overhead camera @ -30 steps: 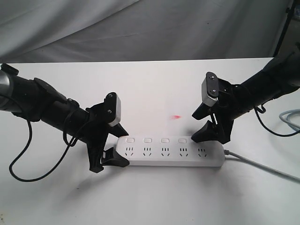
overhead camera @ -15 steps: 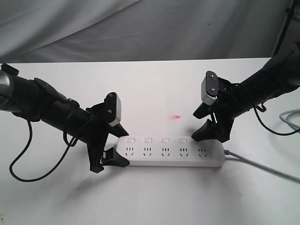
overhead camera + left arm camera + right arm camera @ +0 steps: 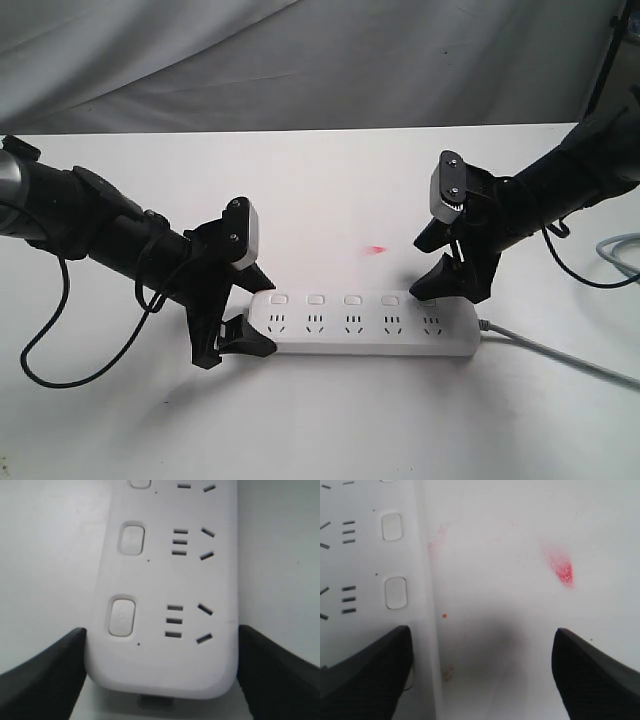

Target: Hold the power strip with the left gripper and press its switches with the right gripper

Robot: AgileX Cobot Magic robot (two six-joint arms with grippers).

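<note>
Now | left gripper [image 3: 262, 313] clamps power strip [image 3: 450, 340] (5 sockets [image 3: 351, 323]) | right gripper [image 3: 418, 270] wide open

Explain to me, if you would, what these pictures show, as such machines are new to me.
This is a robot with two black arms, each ending in two gripping fingers. The exterior view takes in the whole white table; the other two come from cameras on the wrists, looking out between those fingers. A white power strip with a row of switches and a grey cord lies there. The left gripper clamps its end; the right gripper is open, holding nothing.
</note>
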